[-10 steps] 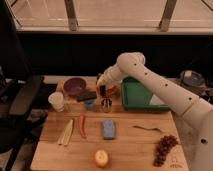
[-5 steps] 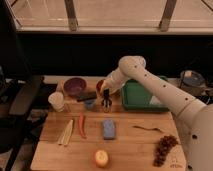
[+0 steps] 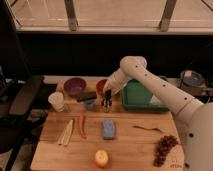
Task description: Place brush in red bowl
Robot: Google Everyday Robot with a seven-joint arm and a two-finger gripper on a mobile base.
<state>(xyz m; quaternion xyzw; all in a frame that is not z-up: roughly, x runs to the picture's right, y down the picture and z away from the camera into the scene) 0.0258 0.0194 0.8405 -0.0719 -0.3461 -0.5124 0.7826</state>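
The gripper (image 3: 106, 101) is hanging low over the table (image 3: 130, 150) just in front of the red bowl (image 3: 102, 85), jaws opening.

White arm bent low — end effector (image 3: 106, 103) pointing down (near table).

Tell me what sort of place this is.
Probably a lab or office test area, not a kitchen. A wooden table stands by large windows, with a dark office chair beside it. Food items and bowls are spread out, such as the grapes. The gripper hangs near the red bowl.
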